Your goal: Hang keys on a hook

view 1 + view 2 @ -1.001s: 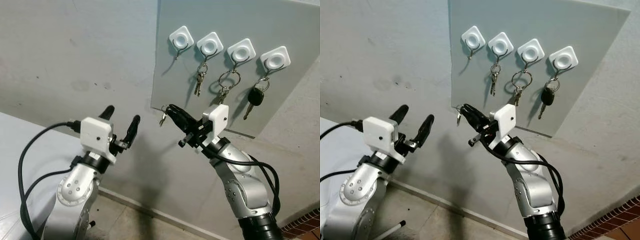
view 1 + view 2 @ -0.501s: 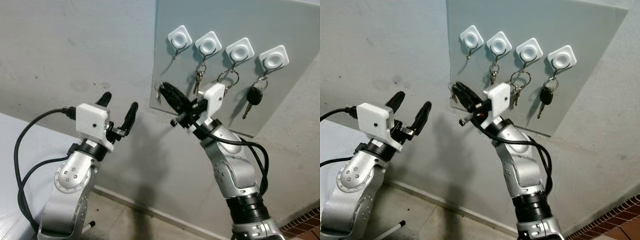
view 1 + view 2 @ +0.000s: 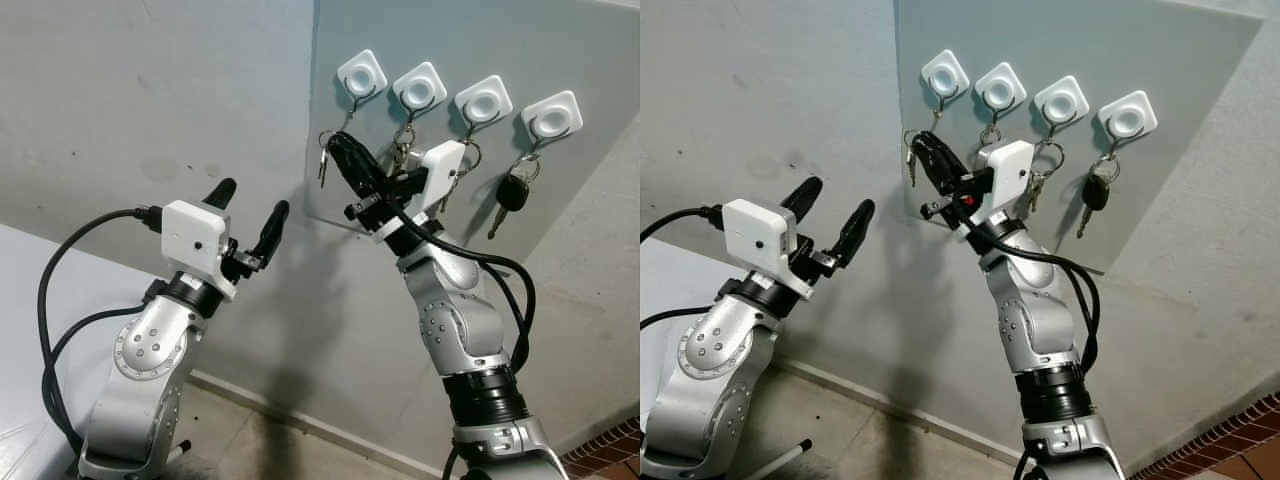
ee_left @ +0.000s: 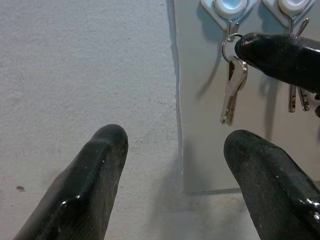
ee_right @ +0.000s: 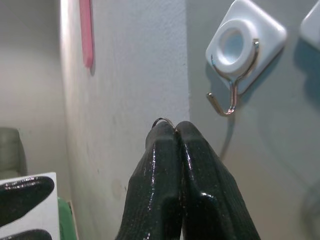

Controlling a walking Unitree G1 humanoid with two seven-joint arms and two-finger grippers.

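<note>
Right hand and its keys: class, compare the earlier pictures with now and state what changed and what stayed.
The right hand, shut on the keys, has risen along the panel towards the empty leftmost hook, not yet hooked. The left hand stayed open; the other three key sets hang unchanged.

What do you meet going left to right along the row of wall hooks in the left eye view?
Empty hook → hook with small keys → hook with a large key ring → hook with a black car key.

Right end effector (image 5: pixel 175 131) pinches key ring (image 5: pixel 163 121) below hook (image 5: pixel 231 95).
</note>
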